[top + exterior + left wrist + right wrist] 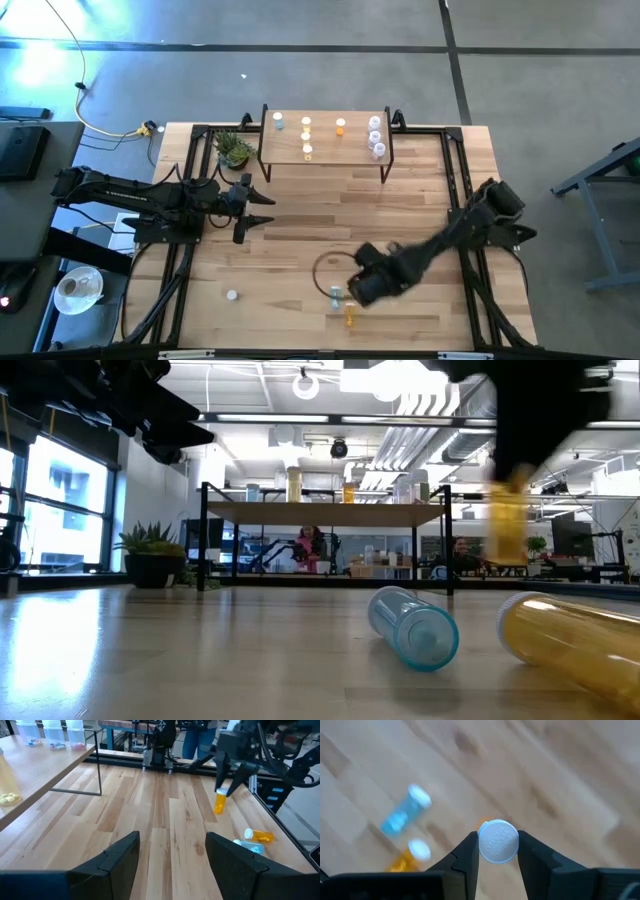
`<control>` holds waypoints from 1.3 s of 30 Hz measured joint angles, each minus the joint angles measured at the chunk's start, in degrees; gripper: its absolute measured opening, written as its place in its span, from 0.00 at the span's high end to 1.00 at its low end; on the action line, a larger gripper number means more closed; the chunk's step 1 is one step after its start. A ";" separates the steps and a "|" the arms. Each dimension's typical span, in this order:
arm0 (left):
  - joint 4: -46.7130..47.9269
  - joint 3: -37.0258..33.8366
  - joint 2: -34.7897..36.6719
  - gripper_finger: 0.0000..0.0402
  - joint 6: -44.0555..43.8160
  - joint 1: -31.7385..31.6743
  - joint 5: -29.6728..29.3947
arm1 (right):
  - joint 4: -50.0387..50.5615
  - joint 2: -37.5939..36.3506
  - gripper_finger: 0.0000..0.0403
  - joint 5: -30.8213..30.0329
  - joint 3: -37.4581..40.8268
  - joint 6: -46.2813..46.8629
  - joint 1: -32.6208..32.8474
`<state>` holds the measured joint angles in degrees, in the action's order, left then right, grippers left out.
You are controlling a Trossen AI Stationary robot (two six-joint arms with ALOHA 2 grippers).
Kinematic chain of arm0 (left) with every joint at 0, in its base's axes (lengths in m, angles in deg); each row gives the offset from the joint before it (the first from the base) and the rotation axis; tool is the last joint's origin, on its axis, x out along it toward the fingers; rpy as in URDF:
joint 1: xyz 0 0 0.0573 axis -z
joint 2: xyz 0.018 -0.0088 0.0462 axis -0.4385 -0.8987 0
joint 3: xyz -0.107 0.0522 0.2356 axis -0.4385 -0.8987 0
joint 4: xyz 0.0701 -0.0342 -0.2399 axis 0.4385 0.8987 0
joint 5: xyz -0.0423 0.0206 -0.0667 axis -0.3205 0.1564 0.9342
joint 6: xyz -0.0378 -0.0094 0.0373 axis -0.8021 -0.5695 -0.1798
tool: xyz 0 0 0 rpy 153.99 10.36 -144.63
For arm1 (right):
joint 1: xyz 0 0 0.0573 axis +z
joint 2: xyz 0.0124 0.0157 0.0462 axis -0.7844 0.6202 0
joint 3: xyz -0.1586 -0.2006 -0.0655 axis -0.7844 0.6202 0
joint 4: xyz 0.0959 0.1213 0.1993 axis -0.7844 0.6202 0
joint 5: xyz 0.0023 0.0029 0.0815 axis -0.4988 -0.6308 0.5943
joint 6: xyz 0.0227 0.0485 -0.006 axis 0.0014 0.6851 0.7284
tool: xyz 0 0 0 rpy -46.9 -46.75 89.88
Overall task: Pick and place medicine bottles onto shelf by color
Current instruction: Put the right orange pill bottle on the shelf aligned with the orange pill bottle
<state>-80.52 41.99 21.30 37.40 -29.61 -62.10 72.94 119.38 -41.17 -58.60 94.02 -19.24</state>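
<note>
The right gripper point(498, 851) clamps an orange bottle point(220, 801) by its white cap, upright and lifted clear of the table point(300, 215), lower centre-right in the high view. Below it lie a blue bottle point(413, 626) and another orange bottle point(572, 645) on their sides, close together. A lone white cap sits at lower left. The left gripper point(172, 852) hangs open at middle left, holding nothing. At the top centre, the shelf point(325, 145) carries blue, yellow, orange and clear bottles, with a potted plant point(233, 149) just left of it.
</note>
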 joint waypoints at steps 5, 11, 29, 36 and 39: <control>0.01 0.00 0.00 0.46 0.00 -0.12 -0.01 | 0.15 -0.47 0.75 0.18 -4.89 -14.33 -7.82; 0.01 0.00 0.00 0.46 0.34 -0.12 -0.01 | 1.50 -0.47 0.75 0.20 -13.44 -29.10 -17.09; 0.04 0.00 0.01 0.46 1.02 -0.12 -0.23 | 11.01 -0.44 0.75 0.54 -35.76 -46.23 -47.01; 0.04 0.00 0.00 0.46 0.92 -0.12 -0.23 | 11.01 -0.44 0.75 4.20 -38.98 -47.26 -53.58; 0.04 0.00 0.01 0.46 0.99 -0.12 -0.23 | 11.04 -0.44 0.76 4.79 -40.01 -47.35 -54.82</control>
<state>-80.49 41.99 21.30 38.39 -29.74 -62.33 83.98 118.93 -36.38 -98.61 46.66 -74.05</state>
